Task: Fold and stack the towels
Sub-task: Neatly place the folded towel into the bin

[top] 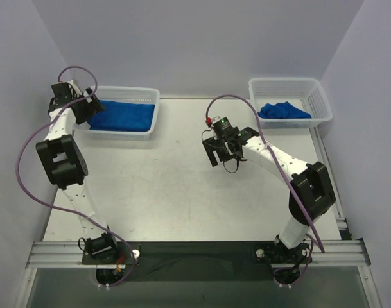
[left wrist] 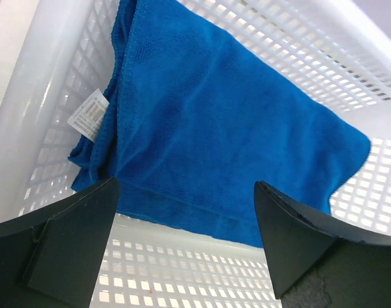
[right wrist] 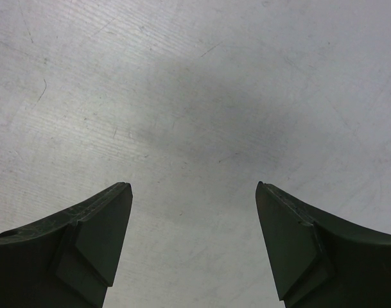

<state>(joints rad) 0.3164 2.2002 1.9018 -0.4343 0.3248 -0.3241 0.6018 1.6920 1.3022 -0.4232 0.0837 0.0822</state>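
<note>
towels sit in two places, both at the far side of the table [top: 169, 192]. seen from the top camera, the folded towel [top: 121, 117] lies flat in the left basket [top: 134, 90] at about ten o'clock. the crumpled towel [top: 283, 110] is bunched in the right basket [top: 286, 81] at about two o'clock, toward that basket's near left part.

the left gripper [top: 92, 106] hangs over the nine o'clock end of the left basket, just above the folded towel's edge. in the left wrist view the left gripper [left wrist: 186, 185] has its fingers [left wrist: 73, 244] spread wide with nothing between them. the folded towel [left wrist: 227, 128] fills the middle of the frame on the mesh floor of the left basket [left wrist: 298, 38]. a small white label [left wrist: 89, 114] sticks out from the towel's edge at about nine o'clock. whether the fingertips touch the cloth cannot be told.

the right gripper [top: 221, 154] is over bare table near the middle, a little toward one o'clock, well apart from both baskets. in the right wrist view the right gripper [right wrist: 193, 186] is released too. its fingers [right wrist: 92, 237] stand wide over the scratched grey table [right wrist: 182, 96], holding nothing.
</note>
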